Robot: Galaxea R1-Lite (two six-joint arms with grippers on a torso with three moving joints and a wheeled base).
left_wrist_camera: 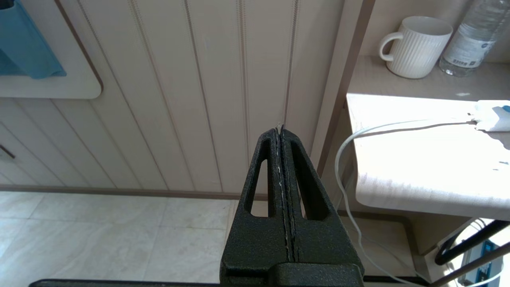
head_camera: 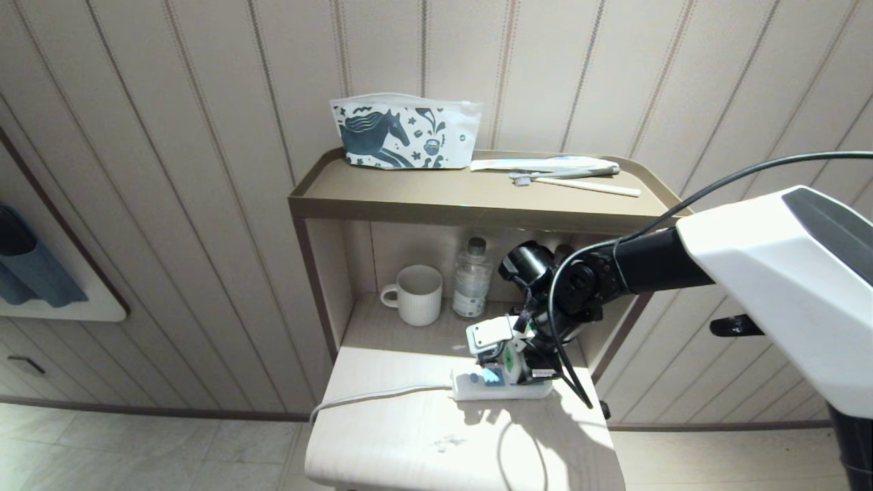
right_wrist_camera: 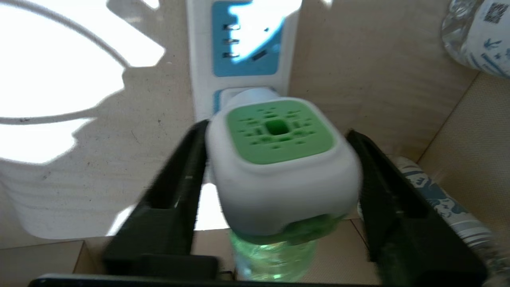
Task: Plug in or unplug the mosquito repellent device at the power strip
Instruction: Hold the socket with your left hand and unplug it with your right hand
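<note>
- Right gripper (right_wrist_camera: 275,179) flanked the repellent device (right_wrist_camera: 279,159), fingers (right_wrist_camera: 175,191) closing in on its sides; contact unclear.
- Device sat plugged into the power strip (head_camera: 501,389) on the table (head_camera: 409,436).
- Left gripper (left_wrist_camera: 281,131) hung beside the table, fingers pressed together.

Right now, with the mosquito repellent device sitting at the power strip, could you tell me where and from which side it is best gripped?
Grip the white rounded head of the mosquito repellent device across its two flat flanks, coming from above, as the right gripper does. The green vented face stays clear, the fingers straddle the head, and its plug end meets the power strip opposite, so the pull runs straight off it.
</note>
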